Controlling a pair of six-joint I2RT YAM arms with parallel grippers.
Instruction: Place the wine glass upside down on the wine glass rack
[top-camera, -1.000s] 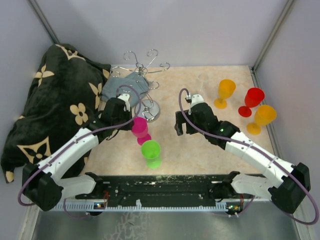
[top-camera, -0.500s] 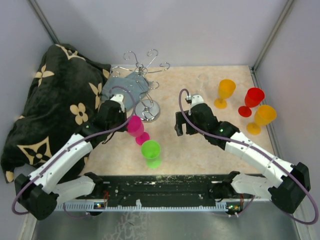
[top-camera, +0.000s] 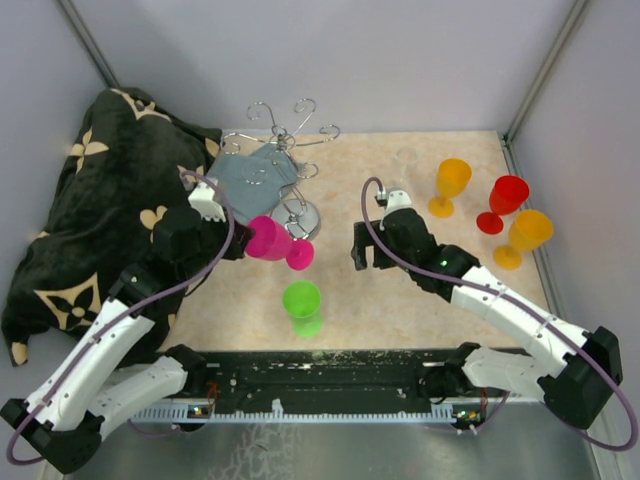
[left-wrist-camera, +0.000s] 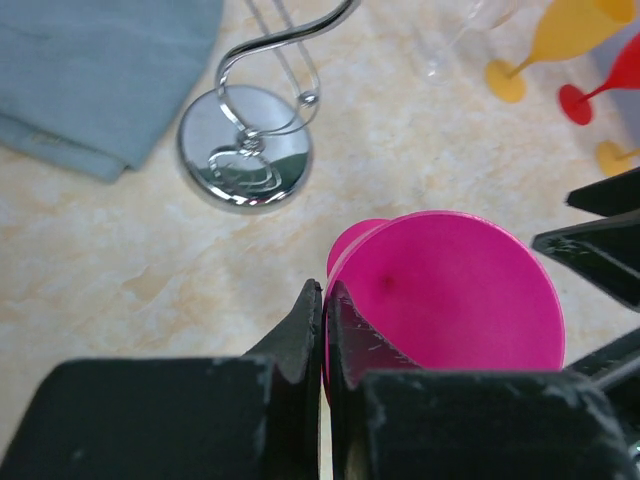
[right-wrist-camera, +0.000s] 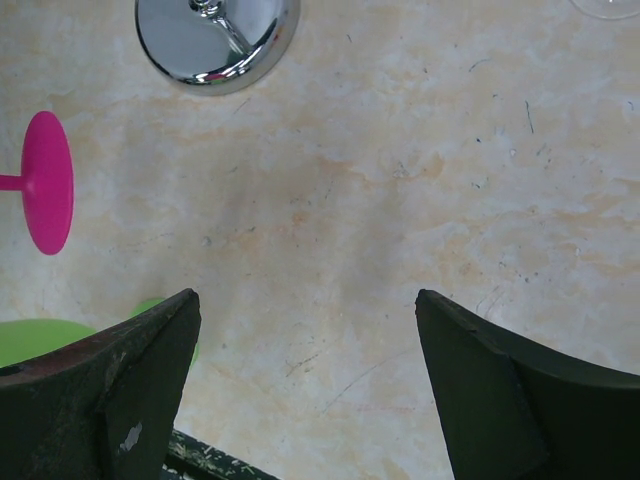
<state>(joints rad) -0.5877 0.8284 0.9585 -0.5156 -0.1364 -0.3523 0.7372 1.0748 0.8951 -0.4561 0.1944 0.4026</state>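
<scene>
My left gripper is shut on the rim of a pink wine glass, held tilted on its side above the table with its foot pointing right. In the left wrist view the fingers pinch the pink bowl's wall. The silver wire wine glass rack stands just behind it; its shiny round base shows in the left wrist view too. My right gripper is open and empty over bare table, right of the rack.
A green wine glass stands near the front. A grey cloth lies by the rack, a dark flowered blanket at left. Two orange glasses and a red one stand at right, a clear glass behind.
My left arm has lifted the pink glass off the table, pulled back left and tipped the glass onto its side. The right arm has not moved.
</scene>
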